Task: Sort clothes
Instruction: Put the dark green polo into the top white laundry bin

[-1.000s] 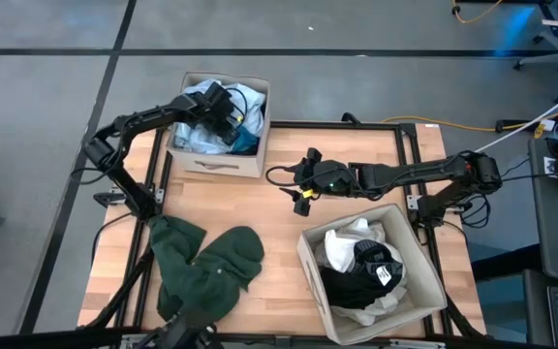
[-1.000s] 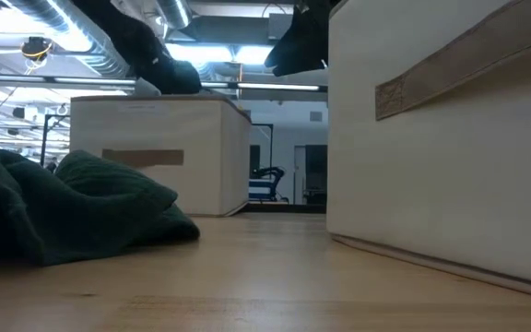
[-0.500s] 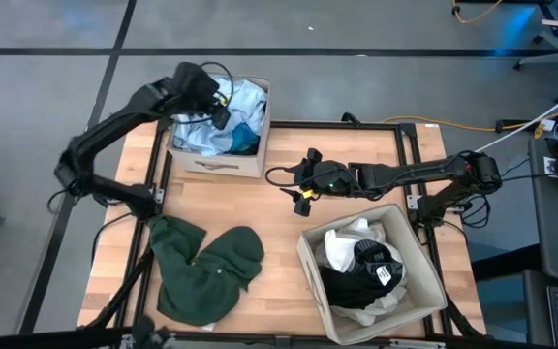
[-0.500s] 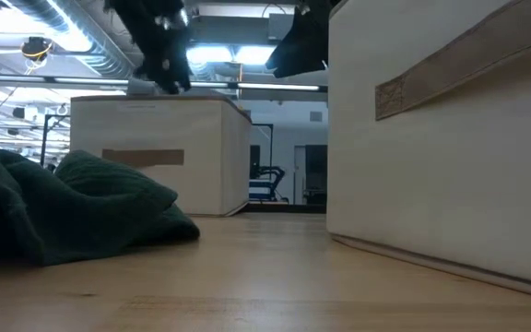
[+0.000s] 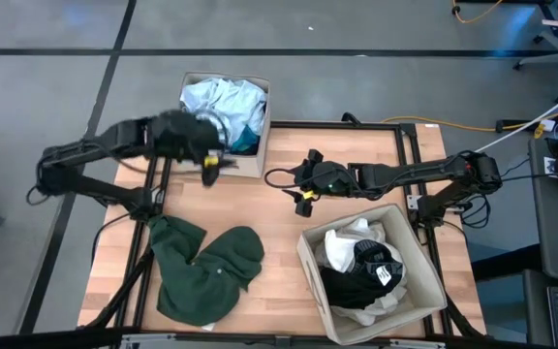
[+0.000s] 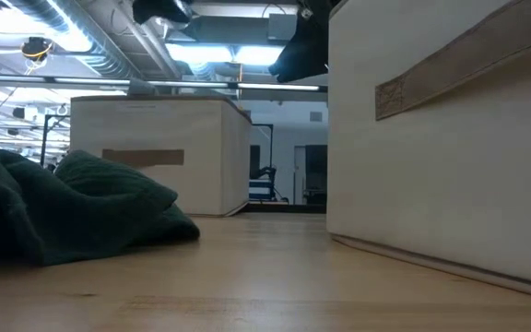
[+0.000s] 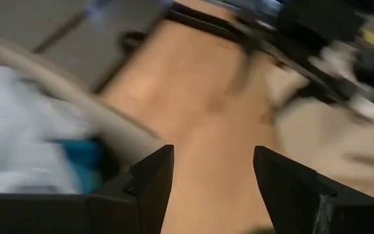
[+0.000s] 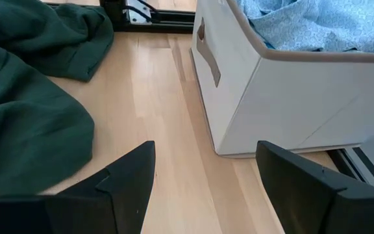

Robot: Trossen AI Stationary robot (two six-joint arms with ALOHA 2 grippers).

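A dark green garment lies crumpled on the table's near left, also seen in the low view and the right wrist view. Pale blue clothes and a teal piece fill the beige box at the far left. White and black clothes lie in the beige box at the near right. My left gripper hangs open and holds nothing, above the far box's front wall. My right gripper hovers open over mid-table.
Bare wood lies between the two boxes and the green garment. Black frame rails run along the table's edges. Cables trail behind the right arm.
My left gripper has come up out of the far-left box, risen, and swung back toward the table's near left, now over the box's front wall. The pale blue clothes stay in the box, uncovered. My right arm has kept still.
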